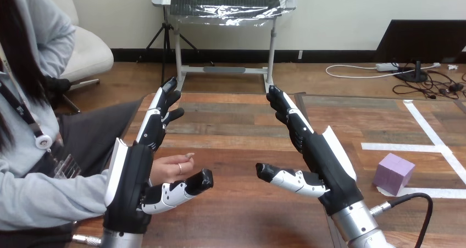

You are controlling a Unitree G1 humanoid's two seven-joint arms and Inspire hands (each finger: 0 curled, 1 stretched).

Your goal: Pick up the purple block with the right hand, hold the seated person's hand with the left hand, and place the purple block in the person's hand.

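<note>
While both arms are reaching over the wooden table (236, 132), the left hand (132, 171) and right hand (329, 160) are holding their fingers straight and wide, gripping nothing. The purple block (393, 174) is sitting by white tape lines (406, 146), apart from the right hand. The person's hand (171, 168) is lying just beside the left hand.

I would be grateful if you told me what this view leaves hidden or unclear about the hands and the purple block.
Person's hand: head view; it is partly hidden behind the left hand, so I cannot tell whether it touches that hand.
Purple block: head view; its far sides and underside face away from the camera.
</note>
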